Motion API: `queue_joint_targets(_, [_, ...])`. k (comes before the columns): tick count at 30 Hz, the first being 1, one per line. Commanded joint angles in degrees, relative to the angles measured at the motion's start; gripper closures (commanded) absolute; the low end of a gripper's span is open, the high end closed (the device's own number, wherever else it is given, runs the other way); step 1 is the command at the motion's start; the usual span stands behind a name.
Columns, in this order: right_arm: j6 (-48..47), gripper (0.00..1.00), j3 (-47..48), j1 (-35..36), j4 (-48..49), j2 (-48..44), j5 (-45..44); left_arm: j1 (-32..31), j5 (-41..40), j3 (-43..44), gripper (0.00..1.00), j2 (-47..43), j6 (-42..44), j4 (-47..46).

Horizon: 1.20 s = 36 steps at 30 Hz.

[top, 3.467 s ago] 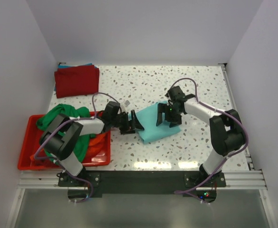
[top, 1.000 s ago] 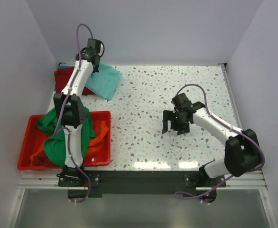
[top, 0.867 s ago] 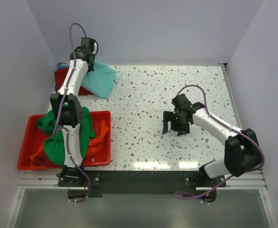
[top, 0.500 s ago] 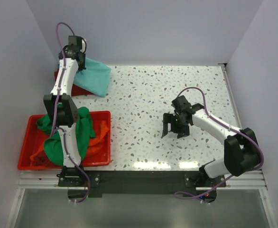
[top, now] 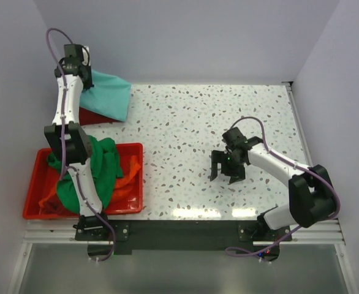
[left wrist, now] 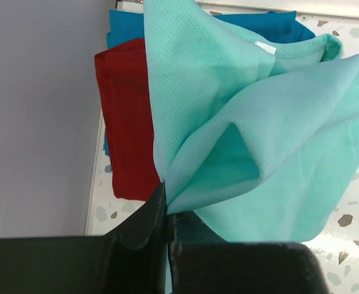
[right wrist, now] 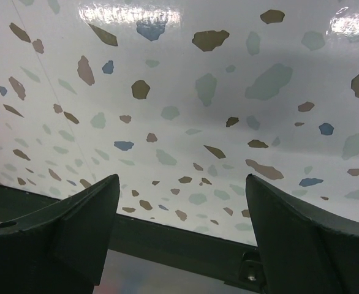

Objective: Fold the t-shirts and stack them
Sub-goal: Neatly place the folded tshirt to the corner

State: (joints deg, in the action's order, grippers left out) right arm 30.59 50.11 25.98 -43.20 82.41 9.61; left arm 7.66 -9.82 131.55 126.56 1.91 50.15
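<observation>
My left gripper (left wrist: pixel 166 199) is pinched shut on the teal t-shirt (left wrist: pixel 247 122), dangling it over, perhaps already brushing, the dark red t-shirt (left wrist: pixel 127 122) so it can stack there, while my right gripper (top: pixel 227 171) hangs wide open, empty, well away from it.

Five t-shirts, one each: teal tee (top: pixel 109 97), dark red tee (left wrist: pixel 127 122), blue tee (left wrist: pixel 259 23), green tee (top: pixel 103 165), orange tee (top: pixel 130 176). One red bin (top: pixel 32 212). Two claws: left claw (left wrist: pixel 166 197), right claw (top: pixel 226 176).
</observation>
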Motion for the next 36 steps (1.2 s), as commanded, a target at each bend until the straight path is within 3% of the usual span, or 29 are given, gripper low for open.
queue_joint_targets(1, [0.96, 0.13, -0.10, 0.30, 0.75, -1.38, 1.56, 1.65, 3.23, 2.22, 1.00, -2.29, -1.38, -3.66])
queue_joint_targets(30, [3.16, 0.13, -1.50, 0.30, -1.54, -5.16, 1.29, 9.83, 13.17, -1.29, 1.00, 11.60, -7.80, -12.53])
queue_joint_targets(32, [3.34, 0.13, -0.98, 0.30, -1.89, -5.24, 1.20, 10.27, 12.12, -1.47, 0.87, 11.86, -8.50, -12.27])
queue_joint_targets(33, [3.34, 0.13, -0.63, 0.30, -2.24, -5.24, 1.03, 10.53, 10.80, -1.64, 0.75, 12.13, -9.03, -12.10])
queue_joint_targets(34, [3.16, 0.13, 0.16, 0.30, -2.41, -5.42, 0.94, 10.88, 10.10, -1.82, 0.57, 12.13, -10.34, -11.75])
queue_joint_targets(36, [2.90, 0.13, 1.30, 0.30, -3.20, -5.68, 0.59, 11.58, 7.20, -2.52, 0.33, 11.17, -11.92, -11.57])
